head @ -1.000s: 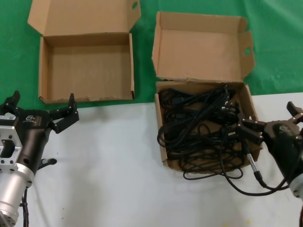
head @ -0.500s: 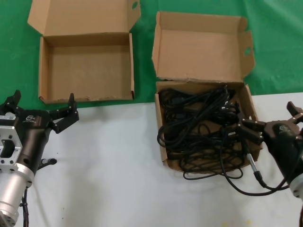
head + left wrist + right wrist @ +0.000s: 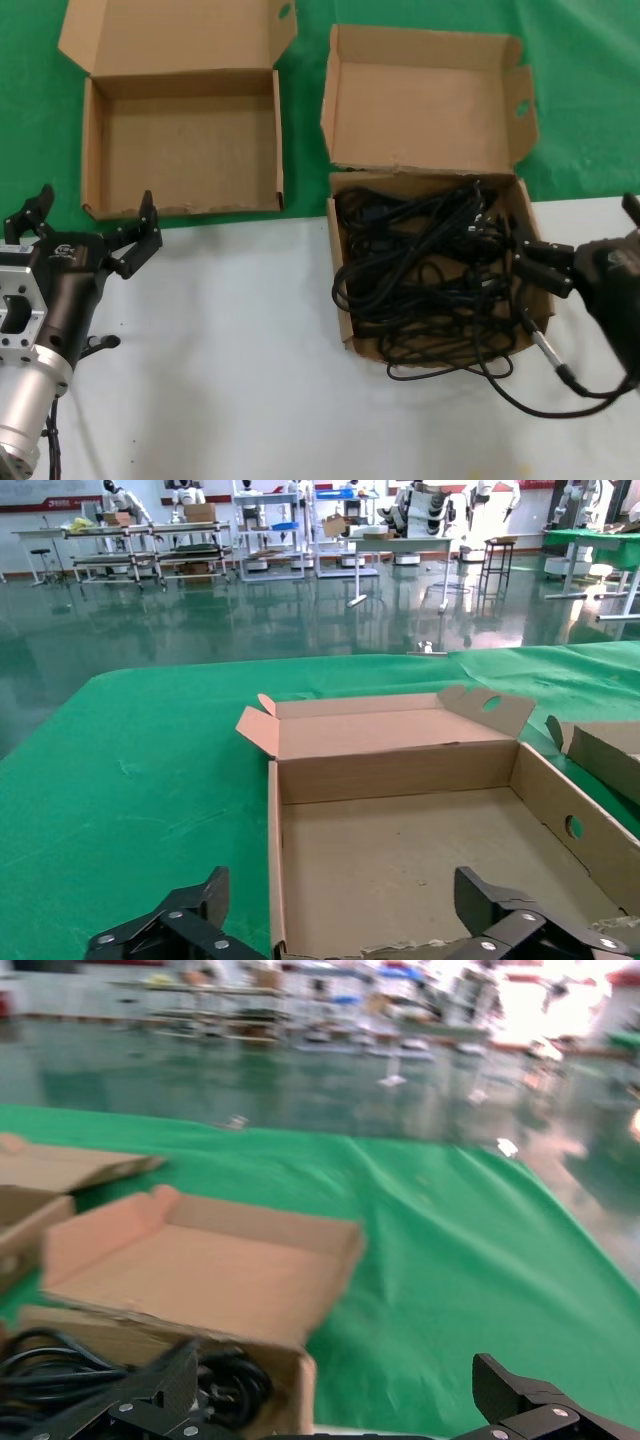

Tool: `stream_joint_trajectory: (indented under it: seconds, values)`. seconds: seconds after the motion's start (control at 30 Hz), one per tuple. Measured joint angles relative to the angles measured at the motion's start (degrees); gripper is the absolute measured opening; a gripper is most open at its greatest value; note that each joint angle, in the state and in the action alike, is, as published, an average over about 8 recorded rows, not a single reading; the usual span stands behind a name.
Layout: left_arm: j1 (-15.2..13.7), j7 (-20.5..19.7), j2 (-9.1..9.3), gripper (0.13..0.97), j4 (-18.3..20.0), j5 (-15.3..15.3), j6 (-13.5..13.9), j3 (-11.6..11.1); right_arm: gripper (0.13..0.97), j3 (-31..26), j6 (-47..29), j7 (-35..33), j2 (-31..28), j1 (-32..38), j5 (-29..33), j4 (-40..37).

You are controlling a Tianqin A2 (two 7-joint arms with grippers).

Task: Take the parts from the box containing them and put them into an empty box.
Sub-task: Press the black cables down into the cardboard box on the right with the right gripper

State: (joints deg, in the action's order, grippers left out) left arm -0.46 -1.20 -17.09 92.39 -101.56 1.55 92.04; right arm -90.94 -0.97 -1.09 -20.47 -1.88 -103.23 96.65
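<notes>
Now both grippers gape wide, holding nothing.
Right gripper (image 3: 590,238) at 3 o'clock of squarish brown cardboard box (image 3: 341,296) of tangled black power cables (image 3: 425,270); left gripper (image 3: 95,222) at 8 o'clock of wider, shallow brown cardboard box (image 3: 92,150).

A tangle of thin black power cables (image 3: 430,270) with moulded plugs fills the squarish cardboard box (image 3: 345,300), one loop spilling over its near edge; its side-tabbed lid stands open. Just beside it lies the wider shallow box (image 3: 95,150), bare inside, flat lid flared back.
</notes>
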Motion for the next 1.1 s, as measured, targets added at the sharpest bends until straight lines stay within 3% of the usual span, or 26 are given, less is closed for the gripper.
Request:
stream_joint_trajectory:
  seconds: [0.2, 0.27, 0.53, 0.67, 0.77, 0.93, 1.1]
  values:
    - [0.00, 0.00, 0.00, 0.749, 0.00, 0.00, 0.00, 0.00, 0.966, 4.09, -9.74, -8.06, -4.45, -1.68, -0.25, 5.11]
    - [0.00, 0.00, 0.00, 0.732, 0.00, 0.00, 0.00, 0.00, 0.966, 5.63, -14.10, -12.13, -6.54, -1.91, -0.73, 6.57]
    - [0.00, 0.00, 0.00, 0.526, 0.00, 0.00, 0.00, 0.00, 0.966, 8.05, -31.14, -30.36, -16.12, 0.69, -1.99, 8.20]
    - [0.00, 0.00, 0.00, 0.526, 0.00, 0.00, 0.00, 0.00, 0.966, 6.06, -38.05, -37.84, -21.12, 4.24, -1.04, 7.53]
    - [0.00, -0.01, 0.00, 0.454, 0.00, 0.00, 0.00, 0.00, 0.966, 3.46, -41.81, -41.45, -24.18, 7.47, 0.46, 7.08]
    - [0.00, -0.02, 0.00, 0.335, 0.00, 0.01, 0.00, 0.00, 0.966, -2.34, -46.26, -44.48, -27.11, 14.23, 4.32, 5.83]
    - [0.00, -0.02, 0.00, 0.273, 0.00, 0.01, 0.00, 0.00, 0.966, -9.11, -49.51, -45.44, -27.22, 22.67, 9.55, 3.05]
